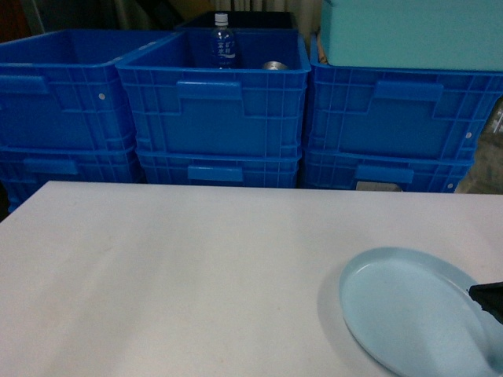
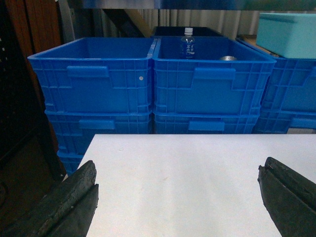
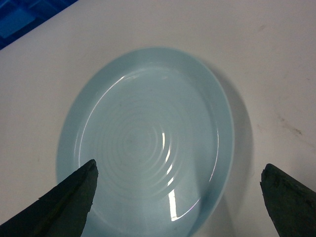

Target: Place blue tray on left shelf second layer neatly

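The blue tray (image 1: 409, 310) is a round, pale sky-blue plate lying flat on the white table (image 1: 173, 275), near its front right corner. My right gripper (image 3: 178, 165) hovers open over the tray's near side. Its left finger (image 3: 69, 197) is above the tray's inside and its right finger (image 3: 289, 197) is above bare table outside the rim. In the head view only a black tip of the right gripper (image 1: 489, 298) shows. My left gripper (image 2: 177, 168) is open above bare table, holding nothing. Of the left shelf only a shiny horizontal rail (image 2: 163, 4) shows, above the crates.
Deep dark-blue crates (image 1: 212, 102) are stacked two high in a row behind the table's far edge. The middle one holds a water bottle (image 1: 222, 43) and a metal can (image 1: 275, 66). A turquoise box (image 1: 409, 31) rests on the right crate. Dark wooden furniture (image 2: 29, 74) stands at the left.
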Controlling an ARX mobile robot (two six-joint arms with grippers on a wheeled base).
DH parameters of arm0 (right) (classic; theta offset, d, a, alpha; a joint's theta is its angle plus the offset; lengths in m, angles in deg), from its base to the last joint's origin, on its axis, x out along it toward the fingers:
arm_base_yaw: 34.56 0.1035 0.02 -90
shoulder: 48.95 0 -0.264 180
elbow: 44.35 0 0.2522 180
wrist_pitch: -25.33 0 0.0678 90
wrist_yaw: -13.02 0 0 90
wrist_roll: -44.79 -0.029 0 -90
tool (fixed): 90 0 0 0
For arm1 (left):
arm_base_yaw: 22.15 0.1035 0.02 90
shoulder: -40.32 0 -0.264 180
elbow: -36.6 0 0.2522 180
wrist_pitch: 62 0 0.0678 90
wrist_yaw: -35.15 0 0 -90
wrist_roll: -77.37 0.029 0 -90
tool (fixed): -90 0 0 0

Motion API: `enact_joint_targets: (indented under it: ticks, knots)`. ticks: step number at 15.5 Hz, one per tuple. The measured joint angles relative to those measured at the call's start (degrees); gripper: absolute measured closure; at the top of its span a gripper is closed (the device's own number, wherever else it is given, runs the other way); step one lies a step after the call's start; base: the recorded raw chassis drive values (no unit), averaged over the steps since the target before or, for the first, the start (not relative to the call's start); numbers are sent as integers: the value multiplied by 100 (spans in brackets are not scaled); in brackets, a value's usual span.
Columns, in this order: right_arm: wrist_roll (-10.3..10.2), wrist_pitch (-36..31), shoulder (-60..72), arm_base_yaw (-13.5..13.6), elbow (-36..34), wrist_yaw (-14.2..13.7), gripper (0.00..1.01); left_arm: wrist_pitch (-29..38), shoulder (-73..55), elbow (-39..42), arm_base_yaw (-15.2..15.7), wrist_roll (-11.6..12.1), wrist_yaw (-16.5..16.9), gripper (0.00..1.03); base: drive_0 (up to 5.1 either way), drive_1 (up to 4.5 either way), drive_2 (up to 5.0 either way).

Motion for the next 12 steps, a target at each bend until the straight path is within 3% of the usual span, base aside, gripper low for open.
enact_joint_targets:
  ticks: [12]
  knots:
    - [-199,-463,627,72,-72,-28,3,0,0,0,0,0,-2,5,0,0,0]
